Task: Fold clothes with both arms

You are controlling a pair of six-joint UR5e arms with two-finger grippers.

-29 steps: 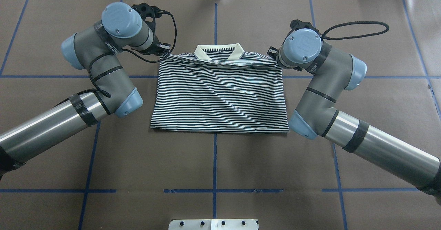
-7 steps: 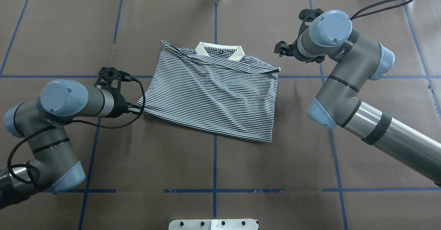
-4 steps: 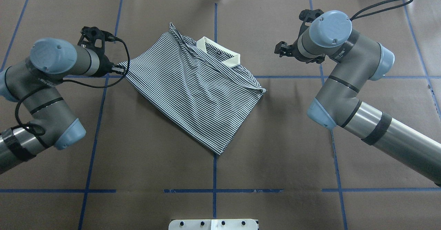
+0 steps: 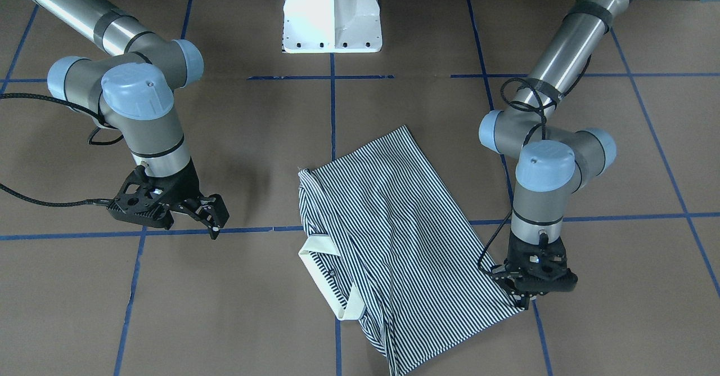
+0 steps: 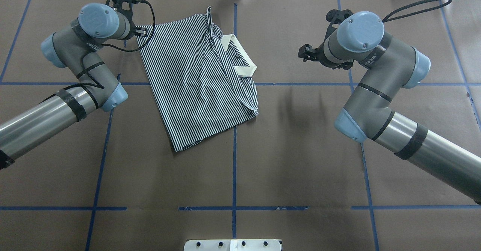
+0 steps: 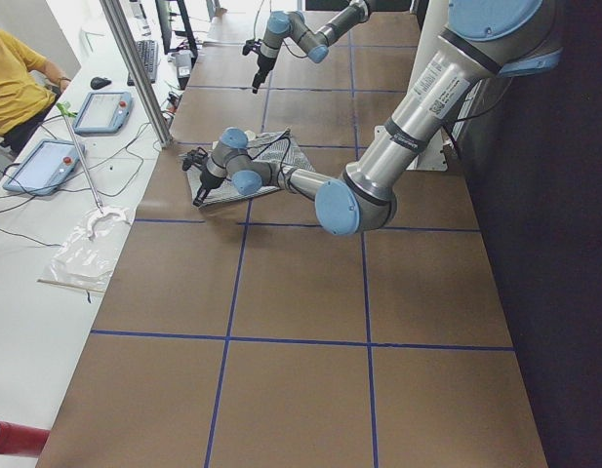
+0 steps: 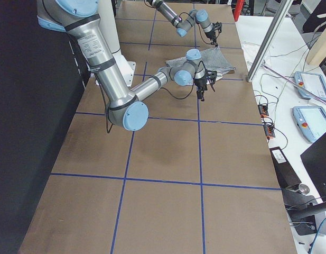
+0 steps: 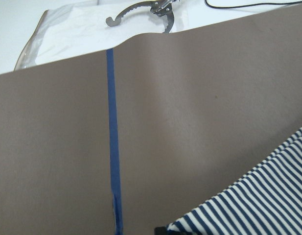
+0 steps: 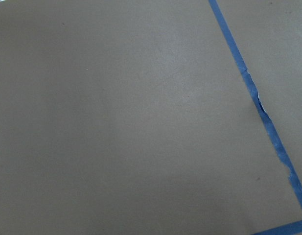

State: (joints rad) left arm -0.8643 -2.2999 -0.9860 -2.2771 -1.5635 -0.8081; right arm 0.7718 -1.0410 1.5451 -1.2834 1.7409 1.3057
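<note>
Navy-and-white polo shirt lies upper centre | my left gripper clamps its upper-left corner | right gripper released, well apart

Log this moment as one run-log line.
left gripper: shut on polo shirt corner | right gripper: open, empty, apart from polo shirt | polo shirt: folded, lying askew, collar showing

Left gripper pinched shut, reaching far forward; right gripper hovers, jaws apart.
</note>
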